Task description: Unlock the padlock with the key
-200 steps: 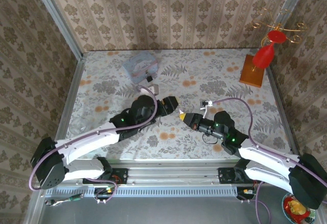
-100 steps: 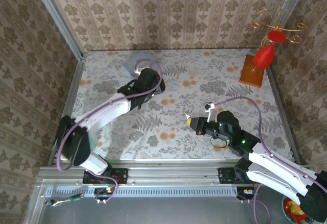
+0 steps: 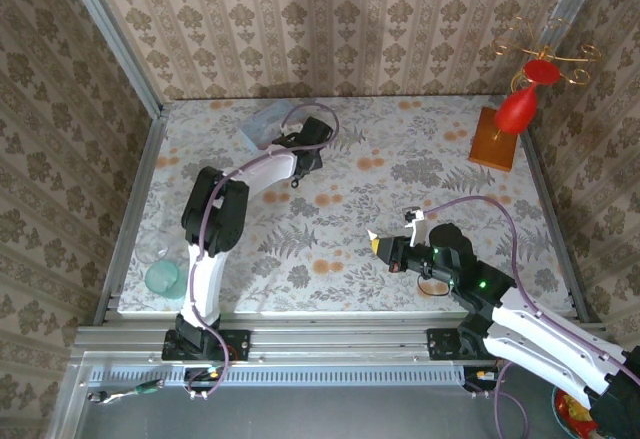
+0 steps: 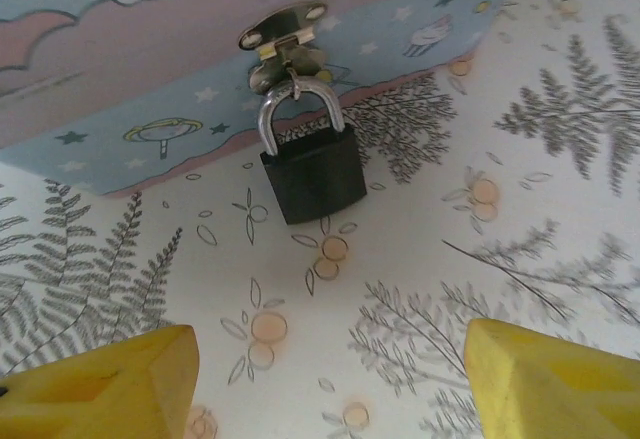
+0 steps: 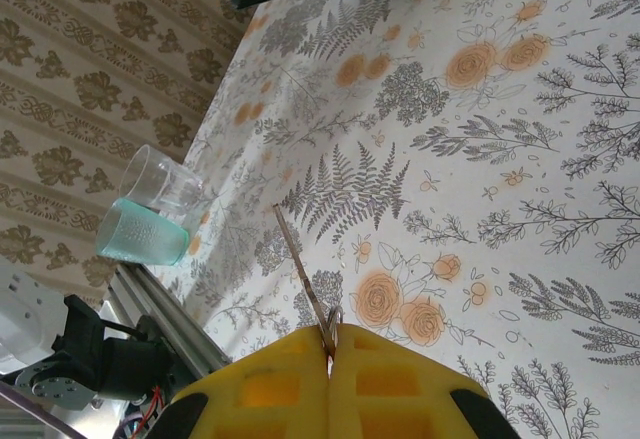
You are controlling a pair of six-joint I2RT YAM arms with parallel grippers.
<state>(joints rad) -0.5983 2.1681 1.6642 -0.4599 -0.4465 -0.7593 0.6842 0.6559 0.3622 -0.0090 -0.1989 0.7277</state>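
Your left gripper (image 4: 325, 384) is hanging open over the worktop (image 3: 340, 284). Its two yellow fingertips (image 4: 110, 384) are sitting wide apart at the bottom corners of the wrist view, both cut off by the frame, and nothing is lying between them.

Just beyond them the padlock (image 4: 313, 169) is lying flat on the worktop near its back edge, left of the middle. Its silvery shackle (image 4: 268, 129) is looping through the metal hasp (image 4: 285, 34) on the side of the pale blue tin (image 4: 150, 69), so the black body is resting just beside the tin's lower edge. The end of the body facing the fingertips is too dark to read. From the top camera the left arm (image 3: 255, 171) is covering much of the tin, and the padlock is hidden beneath the arm.

Your right gripper (image 5: 330, 359) is clamping the key (image 5: 300, 264). The yellow pads (image 5: 400, 379) are pressing together on its small ring, and the thin blade is sticking out past them edge-on, so you cannot make out its teeth. This gripper is hovering right of the middle, toward the front edge, well apart from the padlock.

Near the front left corner a clear cup and a teal cup (image 5: 150, 221) are standing side by side.
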